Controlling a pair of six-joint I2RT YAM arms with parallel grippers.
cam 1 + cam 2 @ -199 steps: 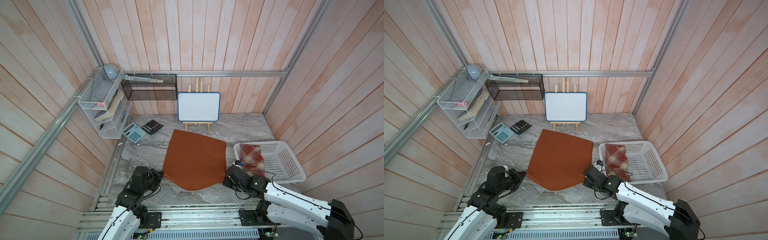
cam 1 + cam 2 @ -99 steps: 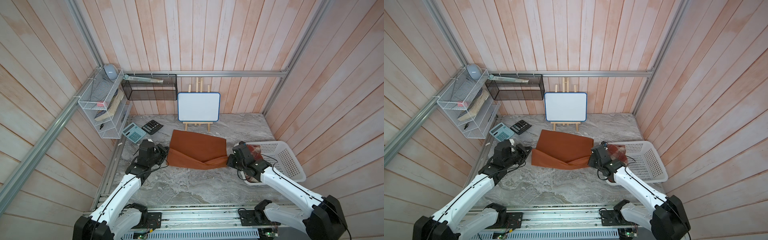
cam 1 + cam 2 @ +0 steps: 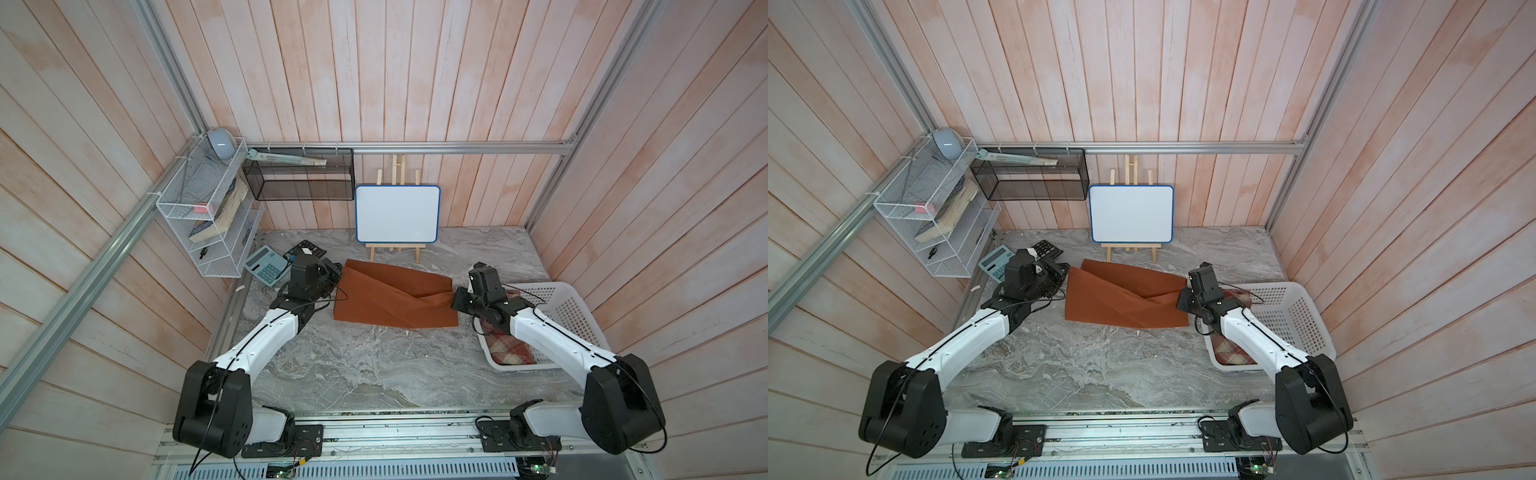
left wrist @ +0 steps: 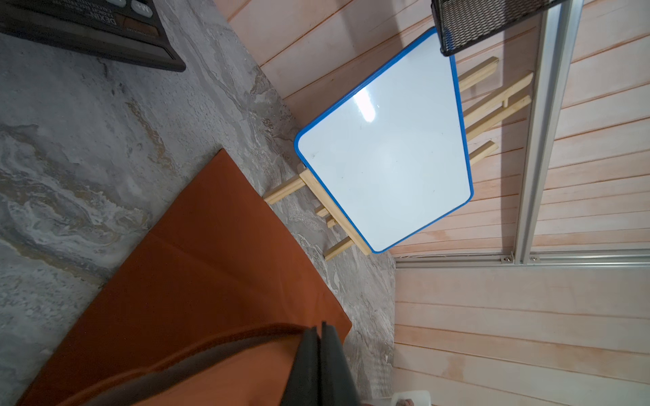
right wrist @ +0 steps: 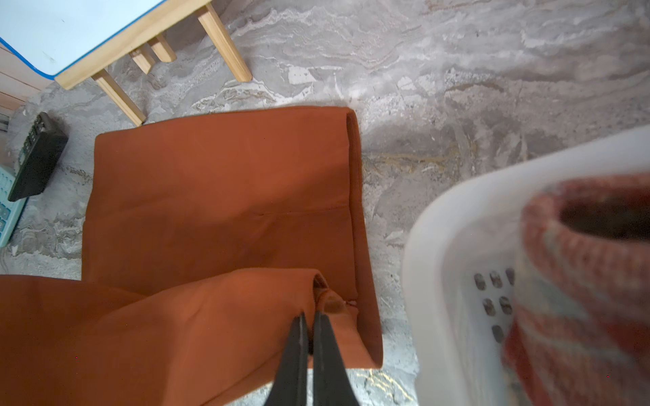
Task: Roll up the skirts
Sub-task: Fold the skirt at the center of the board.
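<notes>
The left gripper has its jaws pressed together on a raised edge of the orange skirt, with only a thin line showing between the black fingers. The right gripper is clamped just as tight, pinching a corner of the same cloth.

In both top views the two grippers sit at opposite ends of the orange skirt. The held layer is folded over the layer below, with slanting creases running between the two grips. The lower layer lies flat on the marble table.

The plaid skirt lies inside the white basket at the right side of the table, partly hidden under the right arm. A whiteboard on a small easel stands just behind the orange skirt. A blue calculator and a black calculator lie near the left gripper.
</notes>
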